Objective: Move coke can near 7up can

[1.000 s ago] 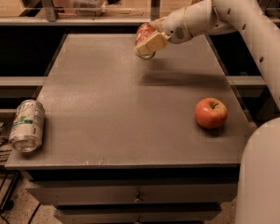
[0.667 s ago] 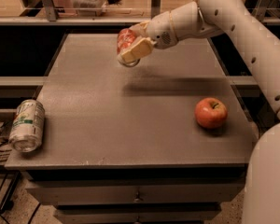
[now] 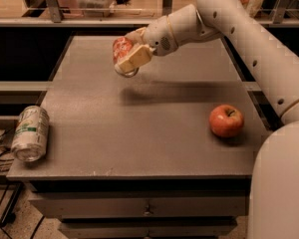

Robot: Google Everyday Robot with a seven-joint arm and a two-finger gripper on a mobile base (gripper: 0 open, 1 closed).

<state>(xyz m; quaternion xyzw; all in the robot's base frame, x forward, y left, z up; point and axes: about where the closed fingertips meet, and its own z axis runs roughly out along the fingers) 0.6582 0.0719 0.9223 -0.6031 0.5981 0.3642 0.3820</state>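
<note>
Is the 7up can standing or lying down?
Lying down: the 7up can shows its round end. Claw holds the coke can above the table.

Red apple (image 3: 226,120) sitting well right of the gripper (image 3: 127,59), grey table (image 3: 139,138) beneath both, gripper raised over its far half

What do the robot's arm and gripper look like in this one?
The arm is off-white, built of thick rounded tubular segments, with small dark dots along its shell and thin yellowish seam rings at the joints. No cables show. The gripper, above the grey table's far middle, has blocky tan fingers closed on the small red aluminium coke can.
</note>
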